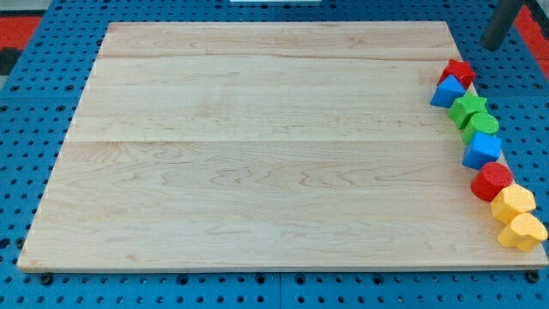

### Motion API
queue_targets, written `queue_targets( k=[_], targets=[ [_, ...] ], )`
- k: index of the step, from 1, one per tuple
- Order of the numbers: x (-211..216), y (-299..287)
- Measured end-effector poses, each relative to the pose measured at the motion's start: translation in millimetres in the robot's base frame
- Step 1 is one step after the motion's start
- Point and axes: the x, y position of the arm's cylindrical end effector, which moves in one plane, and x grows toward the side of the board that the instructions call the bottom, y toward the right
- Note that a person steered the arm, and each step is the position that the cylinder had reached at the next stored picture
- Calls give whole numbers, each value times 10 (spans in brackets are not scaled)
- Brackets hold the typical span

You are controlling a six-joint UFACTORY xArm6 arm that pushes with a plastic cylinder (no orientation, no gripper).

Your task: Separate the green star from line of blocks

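Observation:
The green star (469, 108) lies in a curved line of blocks along the board's right edge. Above it are a red star (457, 72) and a blue triangle (447, 91). Below it are a green round block (482, 127), a blue block (482, 150), a red block (491, 181) and two yellow blocks (514, 202) (523, 232). My tip (493, 47) is off the board at the view's top right, above and to the right of the red star, touching no block.
The wooden board (257, 146) lies on a blue pegboard table (26, 129). Red strips show at the top corners (17, 34).

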Motion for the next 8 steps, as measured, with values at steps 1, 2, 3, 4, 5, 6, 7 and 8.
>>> queue_targets(
  k=[1, 2, 3, 4, 5, 6, 7, 8],
  targets=[
    [843, 0],
    [1068, 0],
    [1187, -1],
    [1587, -6],
    [1571, -6],
    [1432, -150],
    [1342, -481],
    [1341, -962]
  ],
)
